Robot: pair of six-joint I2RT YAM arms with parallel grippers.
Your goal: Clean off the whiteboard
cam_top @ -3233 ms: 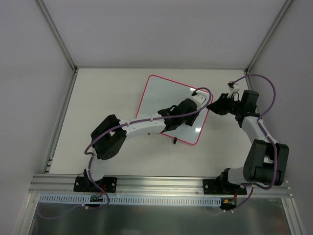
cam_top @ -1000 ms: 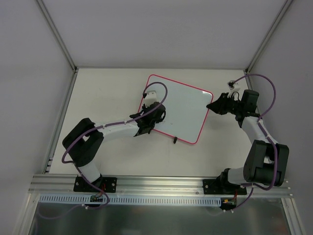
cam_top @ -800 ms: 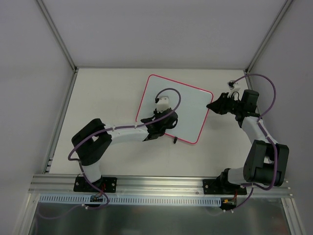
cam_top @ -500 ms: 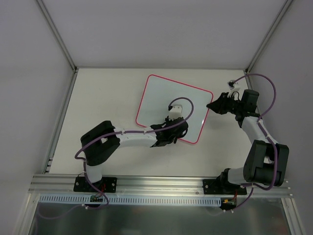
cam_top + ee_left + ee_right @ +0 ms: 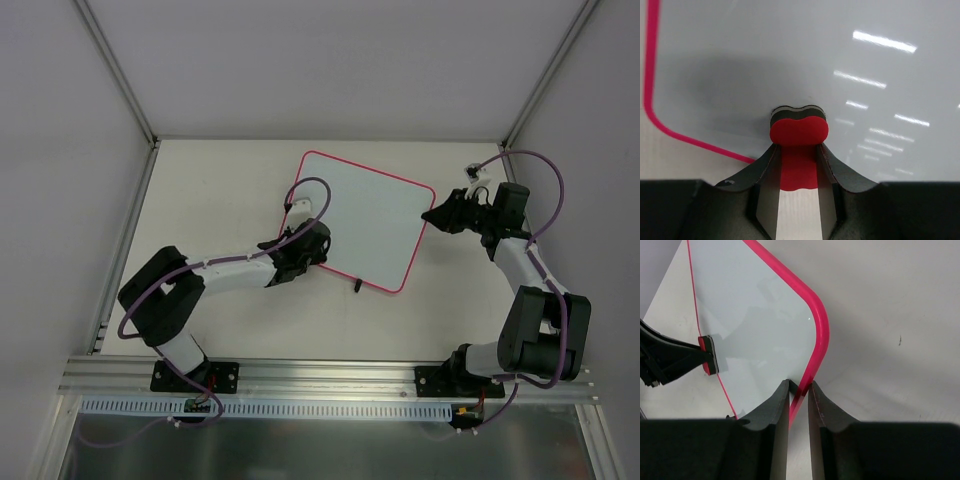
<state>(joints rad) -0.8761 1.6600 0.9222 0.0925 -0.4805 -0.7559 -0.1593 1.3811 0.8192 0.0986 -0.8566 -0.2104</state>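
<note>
Whiteboard free right of eraser in left end effector; right end effector occupies right edge.

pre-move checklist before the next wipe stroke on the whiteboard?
1. Grip of left gripper on eraser: ok.
2. Pad of eraser against whiteboard: ok, looks in contact.
3. Pad inside the pink frame: ok, near a corner.
4. Hold of right gripper on the frame: ok, shut on it.
5. Board free of marks: none visible, but the patch under the left arm is hidden, so cannot tell.

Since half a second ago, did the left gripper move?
Yes. The left gripper slid left along the whiteboard's near edge, toward its left corner.
</note>
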